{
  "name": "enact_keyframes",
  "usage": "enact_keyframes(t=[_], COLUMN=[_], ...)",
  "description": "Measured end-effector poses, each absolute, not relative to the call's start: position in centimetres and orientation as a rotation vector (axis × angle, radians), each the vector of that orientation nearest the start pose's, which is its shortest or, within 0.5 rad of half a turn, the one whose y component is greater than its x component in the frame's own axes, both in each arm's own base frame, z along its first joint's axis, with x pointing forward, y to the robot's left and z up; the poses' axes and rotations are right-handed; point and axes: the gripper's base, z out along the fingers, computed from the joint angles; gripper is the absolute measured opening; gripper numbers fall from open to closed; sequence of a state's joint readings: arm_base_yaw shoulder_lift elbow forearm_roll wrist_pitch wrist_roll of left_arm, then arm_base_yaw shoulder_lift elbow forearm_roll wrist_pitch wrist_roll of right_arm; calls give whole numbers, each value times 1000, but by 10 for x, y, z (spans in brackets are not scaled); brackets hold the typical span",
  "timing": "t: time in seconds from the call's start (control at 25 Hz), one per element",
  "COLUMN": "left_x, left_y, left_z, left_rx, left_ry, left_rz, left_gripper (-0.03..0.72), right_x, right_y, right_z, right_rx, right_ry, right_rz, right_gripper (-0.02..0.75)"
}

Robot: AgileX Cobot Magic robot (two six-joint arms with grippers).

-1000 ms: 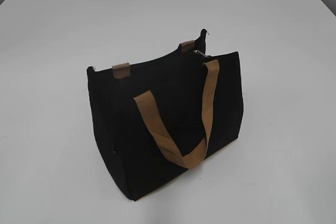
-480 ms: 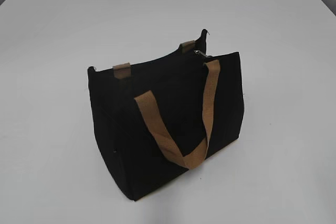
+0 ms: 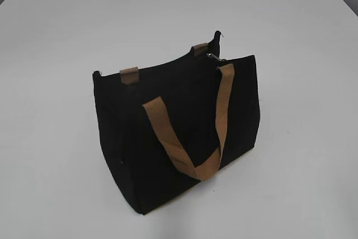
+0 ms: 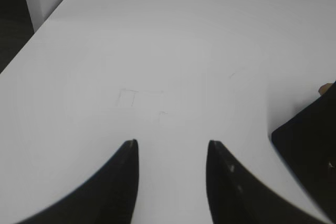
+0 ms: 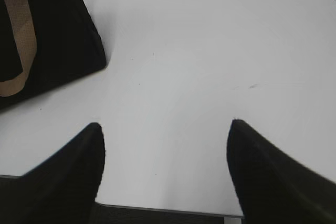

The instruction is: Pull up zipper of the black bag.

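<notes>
The black bag point(image 3: 179, 132) stands upright on the white table point(image 3: 291, 26), a tan webbing handle point(image 3: 215, 132) hanging down its near side. The zipper point(image 3: 214, 57), a small silvery pull tab, sits at the top right end of the bag's top edge. Neither gripper shows in the exterior view. In the left wrist view my left gripper point(image 4: 170, 145) is open and empty over bare table, with a corner of the black bag point(image 4: 310, 140) at the right. In the right wrist view my right gripper point(image 5: 165, 127) is open and empty near the table's front edge, the bag point(image 5: 58, 35) at upper left.
Two short tan handle tabs point(image 3: 129, 74) show on the bag's top edge. The table's front edge point(image 5: 157, 209) lies just under the right gripper. A dark gap beyond the table's left edge point(image 4: 10, 19) shows in the left wrist view.
</notes>
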State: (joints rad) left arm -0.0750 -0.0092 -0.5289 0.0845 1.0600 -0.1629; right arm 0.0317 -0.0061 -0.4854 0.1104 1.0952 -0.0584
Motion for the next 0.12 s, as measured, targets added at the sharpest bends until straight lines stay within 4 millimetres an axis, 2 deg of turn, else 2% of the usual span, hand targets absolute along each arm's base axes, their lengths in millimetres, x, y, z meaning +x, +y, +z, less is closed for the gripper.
enact_keyframes(t=[0.12], left_x=[-9], left_y=[7], left_z=[285], left_rx=[-94], left_ry=[2001], left_rz=[-52], left_gripper=[324], right_x=[-6], right_y=[9], right_z=[271], right_rx=[-101], right_ry=[2082], right_rz=[117], right_gripper=[561])
